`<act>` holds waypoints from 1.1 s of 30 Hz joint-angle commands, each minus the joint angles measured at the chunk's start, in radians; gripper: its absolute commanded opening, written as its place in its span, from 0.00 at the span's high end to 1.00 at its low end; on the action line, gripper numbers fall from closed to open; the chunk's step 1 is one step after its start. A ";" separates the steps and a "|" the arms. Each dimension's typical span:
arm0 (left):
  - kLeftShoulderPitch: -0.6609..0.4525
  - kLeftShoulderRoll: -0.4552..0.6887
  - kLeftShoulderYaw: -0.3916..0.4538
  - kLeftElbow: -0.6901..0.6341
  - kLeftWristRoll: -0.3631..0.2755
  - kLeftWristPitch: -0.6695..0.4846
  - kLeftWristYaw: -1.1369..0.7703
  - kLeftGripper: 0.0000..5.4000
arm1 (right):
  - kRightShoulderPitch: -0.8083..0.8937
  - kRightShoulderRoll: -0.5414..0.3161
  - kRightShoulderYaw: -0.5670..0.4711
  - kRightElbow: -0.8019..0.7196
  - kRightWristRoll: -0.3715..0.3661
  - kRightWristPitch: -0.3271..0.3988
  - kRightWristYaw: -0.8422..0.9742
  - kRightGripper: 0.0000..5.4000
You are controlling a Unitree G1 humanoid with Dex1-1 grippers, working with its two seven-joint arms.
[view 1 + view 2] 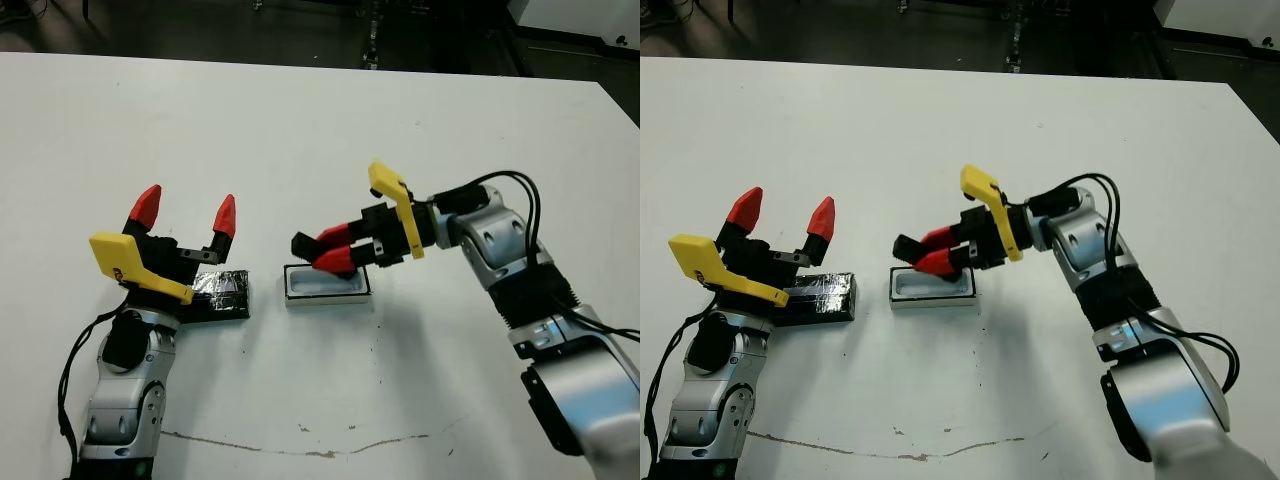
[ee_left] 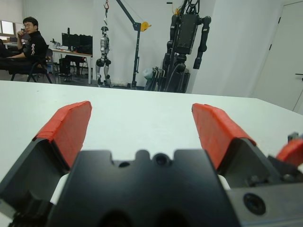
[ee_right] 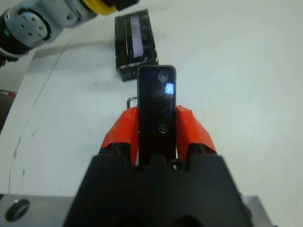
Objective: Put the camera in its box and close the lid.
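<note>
Table (image 1: 300,120): big, white, bare apart from the task things.
Right gripper (image 1: 333,250): pinches the camera (image 3: 156,101), just above the box (image 1: 327,285).
Left gripper (image 1: 187,212): wide apart, holding nothing, over the lid (image 1: 222,292).
Lid: flat beside the box, nothing blocking.
Risk: camera looks tilted, so it might catch the rim and tip out.
</note>
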 commanded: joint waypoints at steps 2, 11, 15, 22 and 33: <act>0.001 0.001 0.000 0.001 0.014 -0.001 0.004 0.00 | 0.023 -0.020 0.019 -0.007 -0.021 0.014 -0.005 0.69; 0.000 0.000 0.002 0.012 0.007 -0.013 -0.004 0.00 | 0.042 -0.017 0.024 0.004 -0.032 0.000 -0.009 0.69; 0.001 0.001 0.001 0.008 0.007 -0.009 -0.004 0.00 | 0.041 -0.020 0.028 0.006 -0.038 -0.008 -0.009 0.69; 0.003 -0.001 0.001 0.003 0.010 -0.001 0.005 0.00 | 0.026 -0.031 0.035 0.012 -0.058 -0.019 -0.002 0.69; 0.005 -0.006 -0.001 0.002 0.005 -0.004 0.004 0.00 | 0.006 -0.049 0.051 0.029 -0.083 -0.053 0.008 0.69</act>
